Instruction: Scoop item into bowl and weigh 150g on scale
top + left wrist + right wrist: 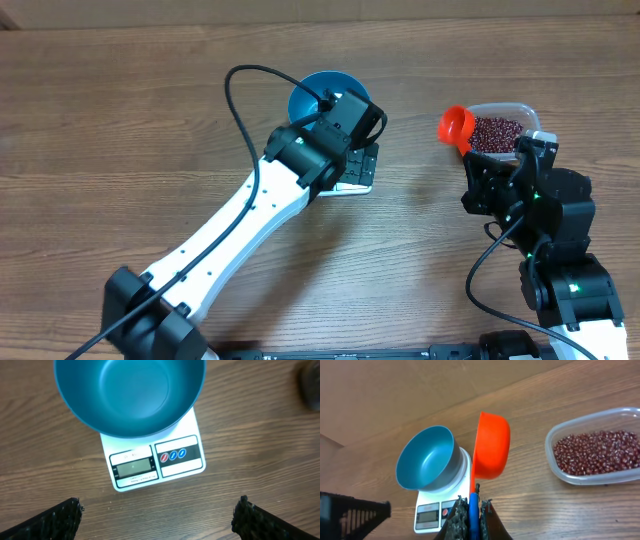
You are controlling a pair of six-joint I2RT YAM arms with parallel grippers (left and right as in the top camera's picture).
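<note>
The blue bowl (131, 397) sits empty on the scale (150, 464), the beans (597, 452) all in their tub (590, 479). The right tool (472, 509) clenches the orange scoop (491, 445); the left tool (160, 517) hangs released. No scooping done yet.

so the table (100, 100) looks like matt grainy wood, the bowl (130, 390) is smooth with a soft satin sheen, the scale (155, 460) is glossy white plastic, the scoop (491, 445) is smooth orange plastic, and the tub (554, 442) is clear plastic around slightly shiny beans (595, 452)
</note>
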